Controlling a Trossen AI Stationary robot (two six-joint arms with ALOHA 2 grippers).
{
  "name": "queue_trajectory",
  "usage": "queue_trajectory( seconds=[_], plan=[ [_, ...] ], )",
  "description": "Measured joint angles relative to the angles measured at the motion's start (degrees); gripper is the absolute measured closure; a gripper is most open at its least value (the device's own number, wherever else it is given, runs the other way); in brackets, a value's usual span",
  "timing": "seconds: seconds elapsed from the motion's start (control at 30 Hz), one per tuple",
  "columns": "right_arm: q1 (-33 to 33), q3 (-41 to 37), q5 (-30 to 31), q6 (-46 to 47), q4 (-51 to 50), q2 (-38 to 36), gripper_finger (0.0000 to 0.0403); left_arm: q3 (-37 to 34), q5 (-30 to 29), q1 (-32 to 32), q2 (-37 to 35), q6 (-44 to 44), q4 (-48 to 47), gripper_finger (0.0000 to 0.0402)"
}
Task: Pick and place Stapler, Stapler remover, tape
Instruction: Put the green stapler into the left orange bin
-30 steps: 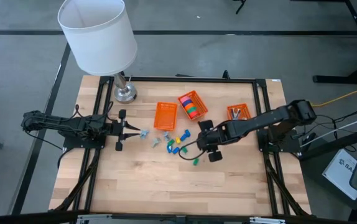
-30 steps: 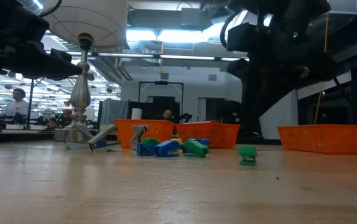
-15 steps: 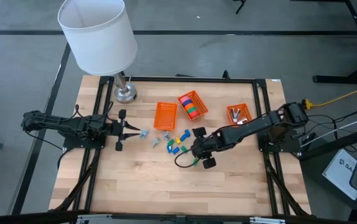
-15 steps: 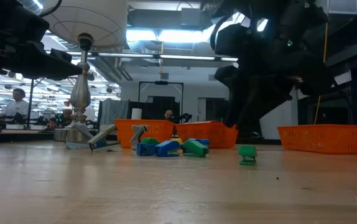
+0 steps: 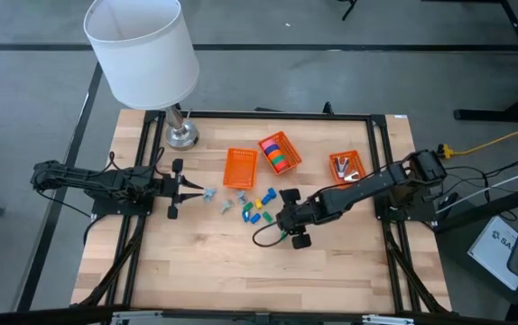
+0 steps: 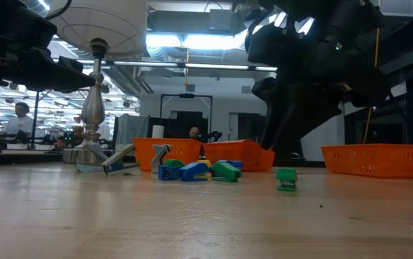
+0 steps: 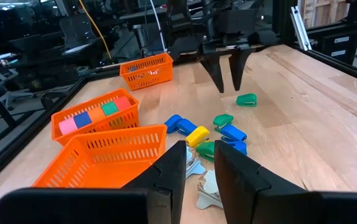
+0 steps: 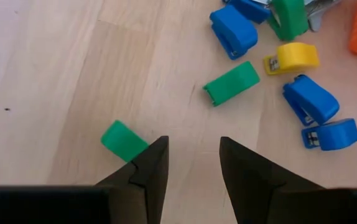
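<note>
right end effector (image 8: 190,163) spread, empty, over lone green stapler (image 8: 123,140) on surface | left end effector (image 7: 198,163) slightly parted, empty, by pile (image 5: 252,206) | tape (image 5: 278,152) in basket | risk: stapler sits off-centre beside one finger, descent may knock it away | unclear: left finger gap; grey removers hard to make out

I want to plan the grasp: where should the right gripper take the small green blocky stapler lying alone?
Probably across its two long sides, from straight above: the small green blocky stapler lies flat, apart from the pile. The open right gripper must first shift sideways over it.
</note>
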Motion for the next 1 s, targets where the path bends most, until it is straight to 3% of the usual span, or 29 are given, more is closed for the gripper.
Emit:
queue_trajectory(
  seconds=[0.73, 1.0],
  plan=[
    [3.0, -0.2, 1.3, -3.8, -0.2, 0.0, 0.0256, 0.0, 0.0, 0.0, 0.0, 0.0, 0.0, 0.0322],
    [4.3, -0.3, -3.0, -7.4, 0.0, 0.7, 0.0256, 0.0, 0.0, 0.0, 0.0, 0.0, 0.0, 0.0324]
  ],
)
